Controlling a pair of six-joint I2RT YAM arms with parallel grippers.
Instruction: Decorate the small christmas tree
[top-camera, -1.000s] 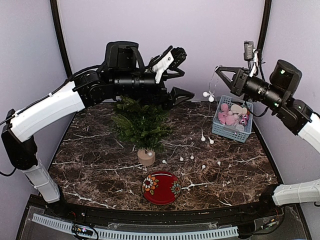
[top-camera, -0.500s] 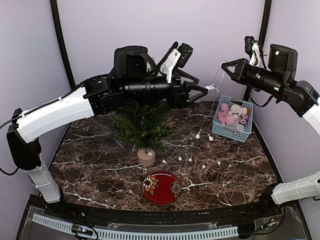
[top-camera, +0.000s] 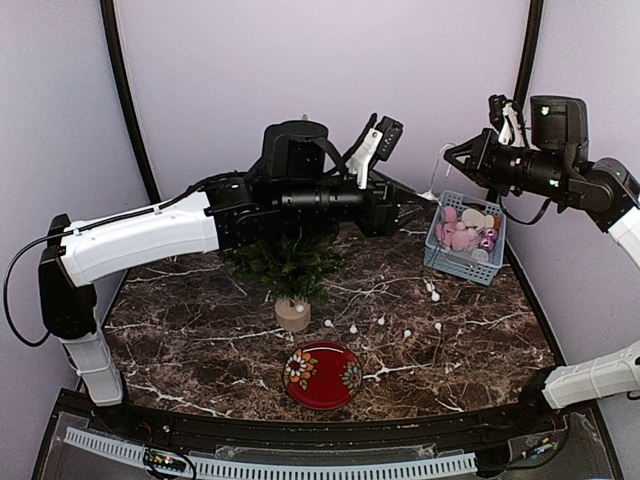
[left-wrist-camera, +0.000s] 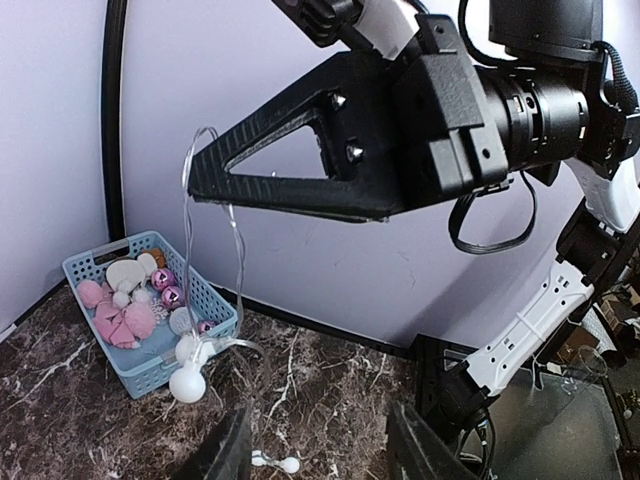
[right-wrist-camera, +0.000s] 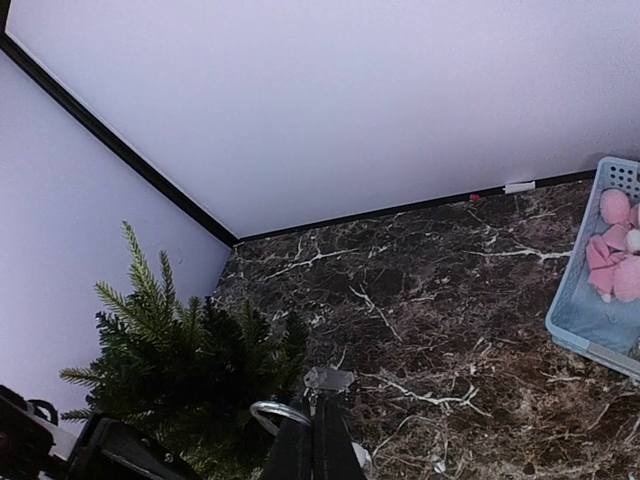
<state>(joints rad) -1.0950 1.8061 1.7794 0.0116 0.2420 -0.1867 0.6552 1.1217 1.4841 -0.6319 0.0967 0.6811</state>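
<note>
Right gripper (top-camera: 447, 152) pinching light string (left-wrist-camera: 187, 383) — small christmas tree (top-camera: 290, 265) well left.

Left gripper (top-camera: 418, 203) reached right toward ball string (left-wrist-camera: 187, 384), jaws narrowing.

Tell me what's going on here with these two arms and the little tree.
The right hand is pinched shut on a string of white bulbs. It is held high, so the string hangs down to the marble table beside the blue basket of ornaments. The left hand, reaching across above the small christmas tree, is open near the hanging string and not closed on it. No decoration shows on the tree yet.
</note>
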